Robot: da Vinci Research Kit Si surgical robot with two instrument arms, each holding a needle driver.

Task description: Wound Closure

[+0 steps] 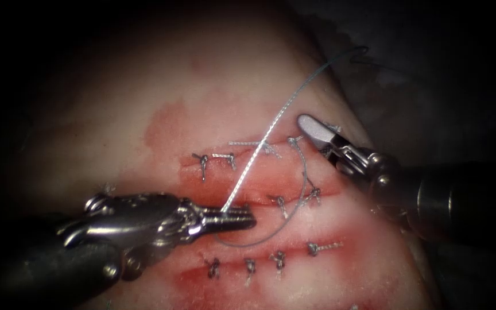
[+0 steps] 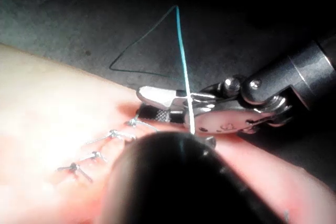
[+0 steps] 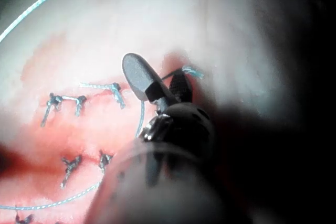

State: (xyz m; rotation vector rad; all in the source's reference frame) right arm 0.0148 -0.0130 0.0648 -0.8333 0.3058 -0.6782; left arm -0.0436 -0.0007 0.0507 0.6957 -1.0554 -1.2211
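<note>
Thread rises in a loose arc from the left tool, whose jaws pinch it over the tissue; the right tool hovers far right, jaws spread, holding nothing.

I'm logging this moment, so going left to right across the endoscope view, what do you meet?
Left tool, jaws shut on the thread → knotted stitch → right tool, jaws open and holding nothing, right of the cut.
</note>
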